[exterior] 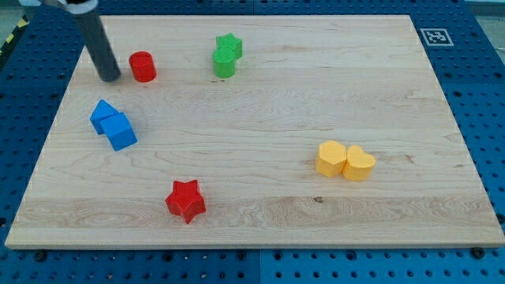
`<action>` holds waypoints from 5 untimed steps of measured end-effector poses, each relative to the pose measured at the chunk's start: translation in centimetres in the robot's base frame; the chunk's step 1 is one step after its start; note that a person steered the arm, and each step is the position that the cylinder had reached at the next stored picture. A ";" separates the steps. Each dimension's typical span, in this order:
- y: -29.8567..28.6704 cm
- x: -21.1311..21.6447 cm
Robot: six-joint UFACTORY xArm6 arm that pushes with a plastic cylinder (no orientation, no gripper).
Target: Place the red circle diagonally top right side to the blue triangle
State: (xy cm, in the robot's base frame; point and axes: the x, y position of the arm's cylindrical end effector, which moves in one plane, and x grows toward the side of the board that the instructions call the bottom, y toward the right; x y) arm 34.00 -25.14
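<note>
The red circle [143, 66] stands near the view's top left on the wooden board [260, 197]. My tip [109, 78] rests on the board just left of the red circle, a small gap apart. The blue triangle [102, 114] sits below my tip, touching a blue cube [120, 132] at its lower right. The red circle lies up and to the right of the blue triangle.
A green star [230, 46] and a green circle [224, 63] touch at the view's top centre. A red star [185, 200] sits near the bottom edge. Two yellow blocks, one a pentagon-like piece [331, 158] and one a heart [359, 163], touch at the right.
</note>
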 end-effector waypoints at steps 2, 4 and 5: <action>1.8 -3.6; 8.7 0.2; 6.8 -0.9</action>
State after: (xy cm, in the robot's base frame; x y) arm 33.08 -18.32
